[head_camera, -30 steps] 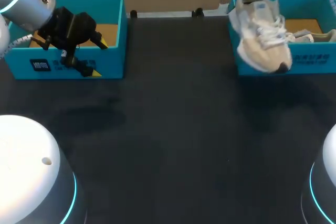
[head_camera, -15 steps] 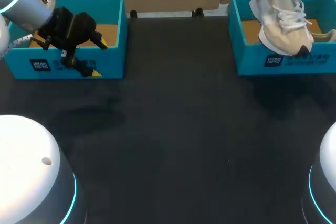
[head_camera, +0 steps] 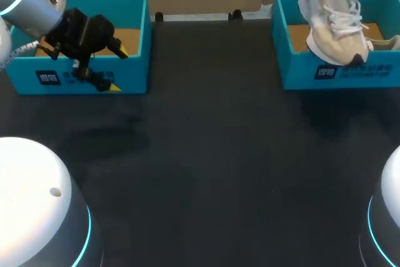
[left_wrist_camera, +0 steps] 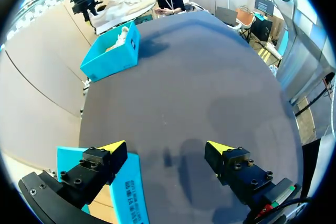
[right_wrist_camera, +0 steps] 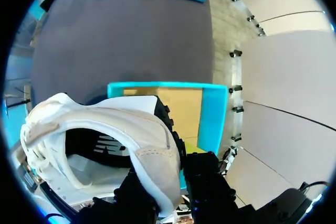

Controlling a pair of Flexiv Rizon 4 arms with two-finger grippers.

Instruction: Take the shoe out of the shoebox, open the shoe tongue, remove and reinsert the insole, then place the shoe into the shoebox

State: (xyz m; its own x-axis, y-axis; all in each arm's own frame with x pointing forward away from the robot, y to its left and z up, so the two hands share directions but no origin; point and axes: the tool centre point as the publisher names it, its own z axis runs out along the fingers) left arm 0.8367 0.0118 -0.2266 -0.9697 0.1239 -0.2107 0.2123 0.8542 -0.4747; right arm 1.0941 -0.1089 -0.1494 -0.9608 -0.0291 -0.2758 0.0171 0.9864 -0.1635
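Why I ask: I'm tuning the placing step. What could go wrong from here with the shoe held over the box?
1. The shoe hangs toe-down, its toe apparently over the front wall of the right-hand shoebox. Lowered straight, it may catch there or drop outside.
2. The right pincer grips only the heel collar, so the shoe could swing or slip.
3. A pale item already lies in the box, and the shoe may land on it.

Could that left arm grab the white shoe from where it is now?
Probably not. The left claw hangs open by the left shoebox, while the shoe is across the table over the right shoebox, pinched in the right claw. The way is open, but it looks a long stretch.
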